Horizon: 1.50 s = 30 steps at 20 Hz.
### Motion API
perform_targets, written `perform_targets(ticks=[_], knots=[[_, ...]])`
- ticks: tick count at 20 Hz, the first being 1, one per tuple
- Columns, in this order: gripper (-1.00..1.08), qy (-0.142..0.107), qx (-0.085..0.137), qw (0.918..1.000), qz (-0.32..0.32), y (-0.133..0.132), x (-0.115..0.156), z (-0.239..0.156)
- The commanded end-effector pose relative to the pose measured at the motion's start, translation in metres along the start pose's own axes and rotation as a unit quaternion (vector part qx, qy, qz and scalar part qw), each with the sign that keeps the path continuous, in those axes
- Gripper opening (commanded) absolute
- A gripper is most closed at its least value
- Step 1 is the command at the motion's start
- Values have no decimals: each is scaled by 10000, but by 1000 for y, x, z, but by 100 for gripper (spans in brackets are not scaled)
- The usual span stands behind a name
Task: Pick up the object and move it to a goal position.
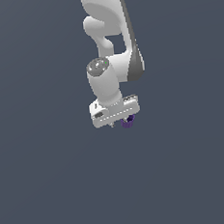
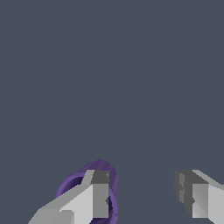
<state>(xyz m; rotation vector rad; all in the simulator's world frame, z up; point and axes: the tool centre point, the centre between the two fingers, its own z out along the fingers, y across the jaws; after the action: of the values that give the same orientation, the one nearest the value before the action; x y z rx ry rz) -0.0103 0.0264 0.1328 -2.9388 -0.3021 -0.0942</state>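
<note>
gripper [image 2: 142, 197]: spread wide, one finger over the rim | purple cup [image 2: 72, 183]: light, rigid, likely slick | grip across its wall

One finger [image 2: 89, 199] is covering much of the purple cup [image 2: 72, 181], and the frame's lower edge is cutting both. In the exterior view, the gripper [image 1: 119, 123] is hiding part of the cup [image 1: 128, 122].

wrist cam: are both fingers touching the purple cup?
No. One finger overlaps the purple cup, while the other finger stands well apart from it, with bare background in the gap of the gripper.
</note>
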Motion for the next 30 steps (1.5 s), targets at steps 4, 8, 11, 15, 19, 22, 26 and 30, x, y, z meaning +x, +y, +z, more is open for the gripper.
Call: perform_targets(ticks=[4,8,11,15,19,22,26,30], knots=[[28,241,317,9988,-290,-6,-5,13],[28,433,502,9966,-479,-10,-10,20],[28,584,615,9945,-611,-12,-13,25],[28,788,731,9912,-775,-14,-18,30],[28,992,808,9875,-926,-16,-23,34],[28,1141,841,9845,-1033,-17,-28,37],[28,1330,854,9805,-1168,-17,-34,39],[28,1505,833,9765,-1296,-17,-41,40]])
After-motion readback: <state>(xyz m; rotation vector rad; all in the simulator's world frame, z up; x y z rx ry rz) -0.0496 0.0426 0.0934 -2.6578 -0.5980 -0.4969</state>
